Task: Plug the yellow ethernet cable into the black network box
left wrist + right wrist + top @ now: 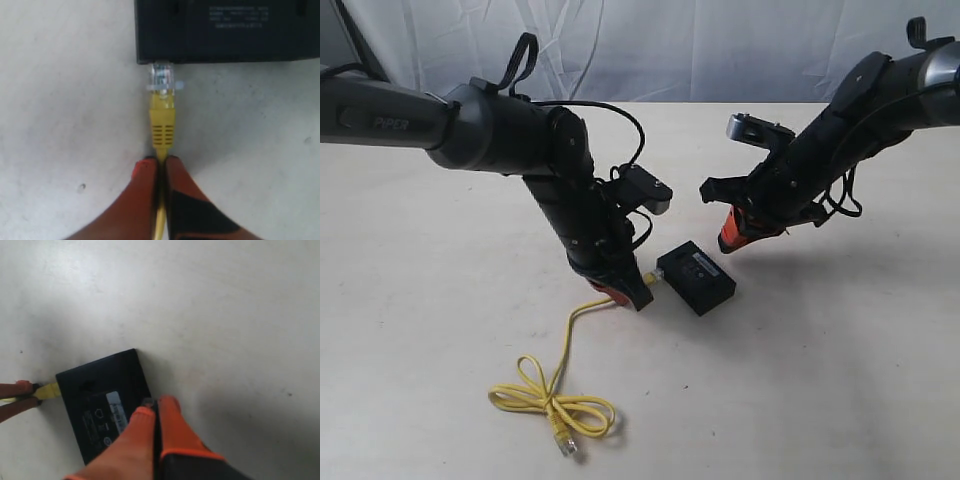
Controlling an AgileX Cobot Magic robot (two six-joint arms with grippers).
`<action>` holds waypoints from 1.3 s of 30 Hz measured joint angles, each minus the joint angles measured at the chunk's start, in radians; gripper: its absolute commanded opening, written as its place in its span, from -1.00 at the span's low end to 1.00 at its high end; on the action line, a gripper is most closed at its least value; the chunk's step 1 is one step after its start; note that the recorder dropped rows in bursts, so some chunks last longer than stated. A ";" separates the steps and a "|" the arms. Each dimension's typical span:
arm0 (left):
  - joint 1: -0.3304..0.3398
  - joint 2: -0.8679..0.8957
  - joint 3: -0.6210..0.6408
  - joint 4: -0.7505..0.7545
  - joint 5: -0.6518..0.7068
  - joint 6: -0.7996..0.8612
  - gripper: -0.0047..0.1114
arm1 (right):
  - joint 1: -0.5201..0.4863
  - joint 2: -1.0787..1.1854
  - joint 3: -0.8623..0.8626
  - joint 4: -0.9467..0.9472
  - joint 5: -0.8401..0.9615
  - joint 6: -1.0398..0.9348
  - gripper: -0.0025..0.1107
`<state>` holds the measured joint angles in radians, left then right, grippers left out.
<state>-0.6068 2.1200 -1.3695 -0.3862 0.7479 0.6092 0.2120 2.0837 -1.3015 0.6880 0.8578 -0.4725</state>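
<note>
Plug (161, 80) points square at box (225, 30) side; left pincer (160, 165) pinches cable (162, 125); right pincer (157, 404) closed.

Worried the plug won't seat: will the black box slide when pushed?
Probably: the box looks small and light and seems unheld on the smooth table. Lying flat, it is unlikely to tip. It may turn, as the cable plug meets it near one corner.
</note>
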 measured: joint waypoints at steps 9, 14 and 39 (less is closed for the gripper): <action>0.000 0.002 -0.004 0.011 0.004 0.000 -0.92 | 0.002 0.002 0.000 0.053 -0.011 -0.043 -0.97; 0.000 0.002 -0.004 0.017 0.001 0.000 -0.92 | 0.002 0.013 0.000 0.062 -0.011 -0.047 -0.97; -0.009 -0.002 -0.006 0.095 -0.022 0.000 -0.92 | 0.002 0.039 0.000 0.105 -0.002 -0.099 -0.97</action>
<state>-0.6158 2.1177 -1.3760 -0.2915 0.7261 0.6092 0.2135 2.1225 -1.3015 0.7927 0.8561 -0.5719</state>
